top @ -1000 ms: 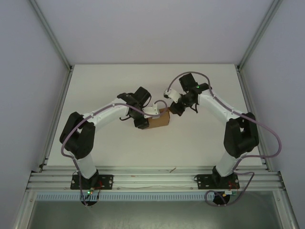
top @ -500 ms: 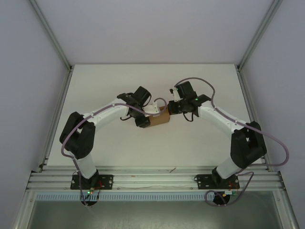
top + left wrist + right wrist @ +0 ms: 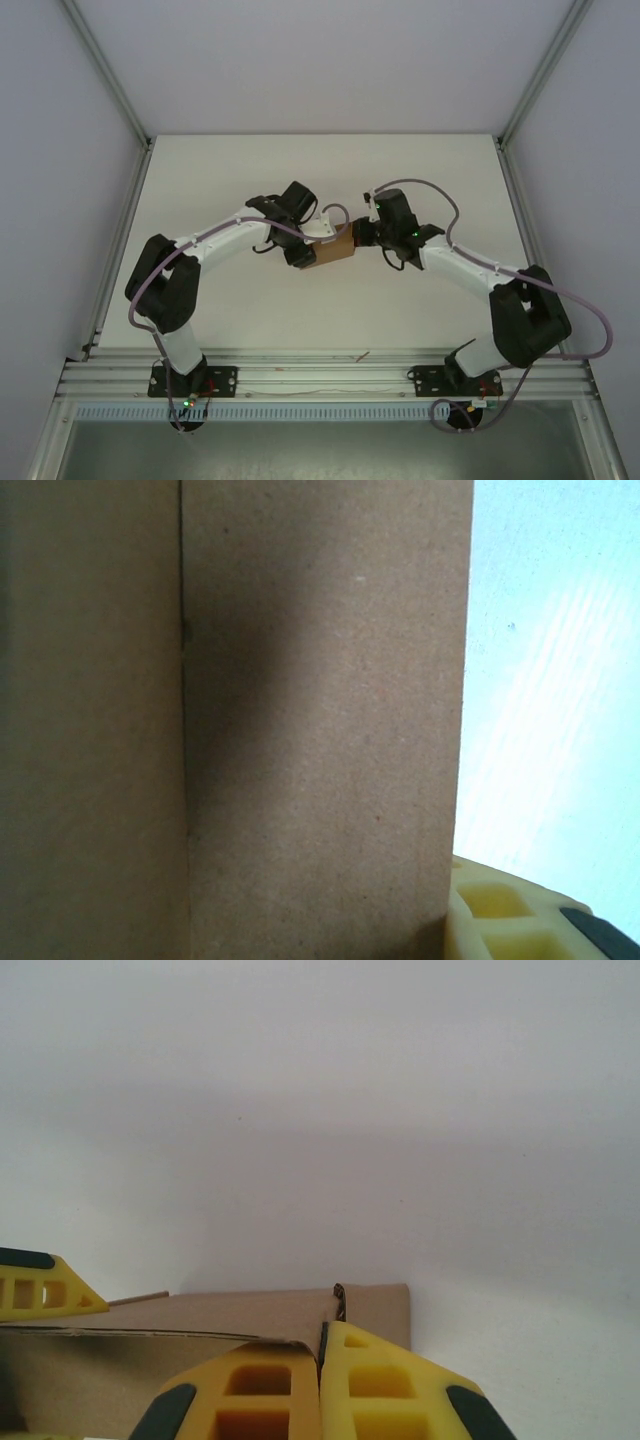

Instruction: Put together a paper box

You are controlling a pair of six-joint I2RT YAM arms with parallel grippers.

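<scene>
Small plain brown paper box (image 3: 335,250), folded up, flap creased, near centre of table (image 3: 250,180)

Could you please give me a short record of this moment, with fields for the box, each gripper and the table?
paper box: brown cardboard, mid-table, between the two grippers
left gripper: closed on the paper box, holding it
right gripper: fingers shut together, tips against the cardboard's edge; whether they pinch it cannot be told
table: white
task state: assembly under way
</scene>
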